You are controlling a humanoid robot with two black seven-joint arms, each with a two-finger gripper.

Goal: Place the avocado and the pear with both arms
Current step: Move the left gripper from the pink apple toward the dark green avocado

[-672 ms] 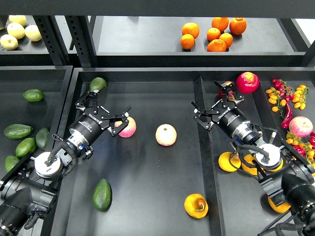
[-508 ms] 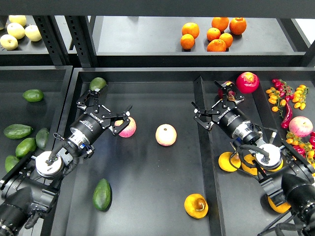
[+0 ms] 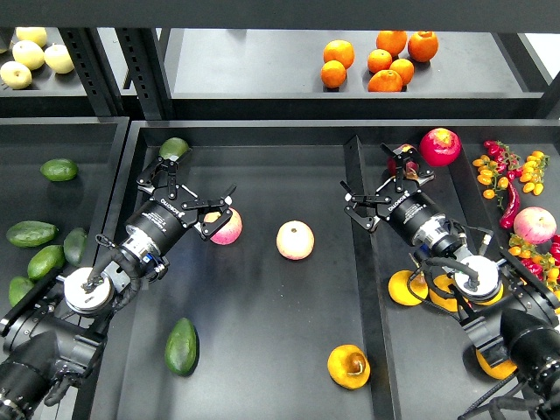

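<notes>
Using the pink-yellow apple [image 3: 295, 240] in the middle of the center tray [image 3: 262, 367] as your reference: your avocado [image 3: 182, 346] is lying below and left of it, near the tray's front, pointed end up, nothing touching it. The pear [image 3: 348, 366] sits below and a bit right of that apple, also on its own, stem dimple facing right. Your left gripper [image 3: 189, 190] hangs off to the apple's left with its fingers spread wide, right by a second apple [image 3: 226, 227]. Your right gripper [image 3: 385, 185] is up and right of the apple, over the divider wall, fingers also apart, gripping nothing. Both are well apart from the avocado and pear.
</notes>
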